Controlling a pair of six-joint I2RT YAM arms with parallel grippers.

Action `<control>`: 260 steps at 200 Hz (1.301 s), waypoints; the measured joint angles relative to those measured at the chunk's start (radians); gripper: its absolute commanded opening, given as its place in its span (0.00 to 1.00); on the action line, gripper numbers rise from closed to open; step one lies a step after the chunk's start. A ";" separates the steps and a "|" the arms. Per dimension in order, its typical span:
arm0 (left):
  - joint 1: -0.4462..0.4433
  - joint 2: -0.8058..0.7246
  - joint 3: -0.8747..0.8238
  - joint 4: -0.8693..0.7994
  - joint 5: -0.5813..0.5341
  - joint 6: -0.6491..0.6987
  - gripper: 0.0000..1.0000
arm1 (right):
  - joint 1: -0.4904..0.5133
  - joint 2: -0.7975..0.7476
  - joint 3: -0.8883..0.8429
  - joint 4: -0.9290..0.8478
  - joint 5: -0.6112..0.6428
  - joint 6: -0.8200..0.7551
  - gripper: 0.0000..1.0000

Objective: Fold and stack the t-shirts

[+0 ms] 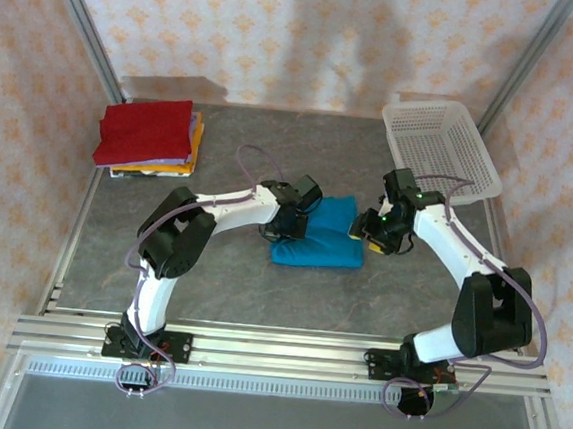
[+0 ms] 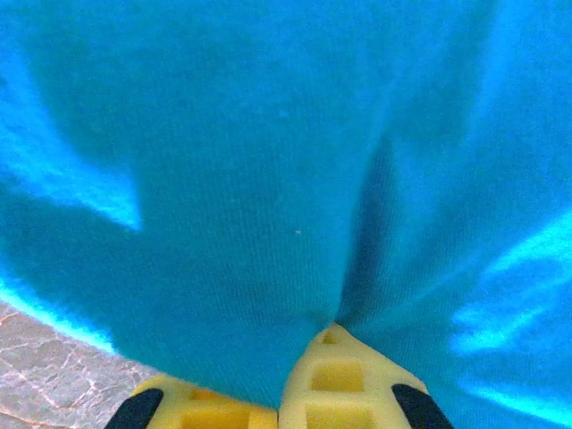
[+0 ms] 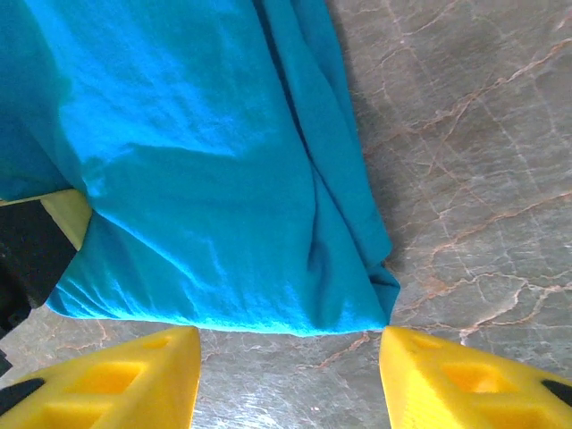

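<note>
Teal shirt (image 1: 329,246) lies folded mid-table, long axis running left to right between the two arms. Left gripper (image 2: 277,398) is clenched on cloth at the shirt's left end. Right gripper (image 3: 290,340) stands open, the right end's edge just ahead of it — not gripped. Stack (image 1: 148,134) sits far-left, well apart — left arm judged nearer.

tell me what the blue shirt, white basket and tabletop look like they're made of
The blue shirt: soft knit cloth, probably cotton jersey, matte; fine knit lines and soft folds.
The white basket: rigid plastic, it seems; moulded grid of holes.
The tabletop: smooth grey stone look with pale veins; marble or printed laminate, cannot tell.
</note>
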State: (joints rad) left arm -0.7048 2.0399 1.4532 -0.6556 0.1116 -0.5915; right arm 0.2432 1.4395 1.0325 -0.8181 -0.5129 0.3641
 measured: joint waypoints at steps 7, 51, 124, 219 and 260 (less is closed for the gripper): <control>0.006 0.002 0.007 -0.008 0.000 0.018 0.00 | -0.005 -0.006 0.000 -0.003 0.000 -0.002 0.55; 0.093 0.011 0.079 -0.150 -0.085 0.153 0.00 | -0.018 -0.044 -0.002 -0.013 0.001 -0.003 0.56; 0.168 0.013 0.333 -0.414 -0.397 0.394 0.00 | -0.021 -0.052 -0.006 -0.015 0.000 -0.004 0.56; 0.248 0.104 0.599 -0.455 -0.687 0.704 0.00 | -0.022 -0.053 -0.006 -0.059 0.000 -0.027 0.56; 0.296 0.120 0.701 -0.447 -0.743 0.821 0.00 | -0.022 -0.059 -0.003 -0.072 0.000 -0.029 0.56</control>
State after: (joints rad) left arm -0.4091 2.1597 2.1540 -1.1030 -0.6312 0.2295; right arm 0.2214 1.3808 1.0298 -0.8906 -0.5129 0.3347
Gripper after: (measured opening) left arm 0.051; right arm 0.560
